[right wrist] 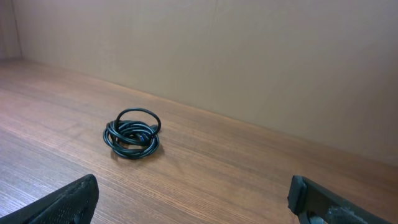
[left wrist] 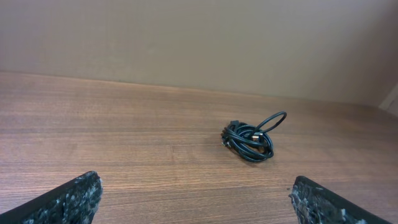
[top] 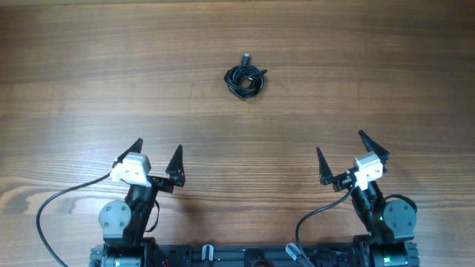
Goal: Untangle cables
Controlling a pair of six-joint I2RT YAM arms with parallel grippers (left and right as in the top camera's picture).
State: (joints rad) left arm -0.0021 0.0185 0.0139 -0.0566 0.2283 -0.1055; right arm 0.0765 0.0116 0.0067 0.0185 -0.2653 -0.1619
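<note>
The cables [top: 246, 80] lie as one small black coiled tangle on the wooden table, far centre, with a small plug end sticking out at the top. The tangle also shows in the left wrist view [left wrist: 249, 140] and in the right wrist view [right wrist: 131, 135]. My left gripper [top: 157, 156] is open and empty near the front left, well short of the tangle. My right gripper [top: 343, 153] is open and empty near the front right, also well short of it. Their fingertips show in the left wrist view [left wrist: 196, 196] and the right wrist view [right wrist: 193, 199].
The wooden table [top: 237, 126] spans the whole view. A thick black wire [top: 56, 204] loops from the left arm's base, another [top: 312, 215] from the right arm's base. A plain beige wall [left wrist: 199, 37] stands behind the table.
</note>
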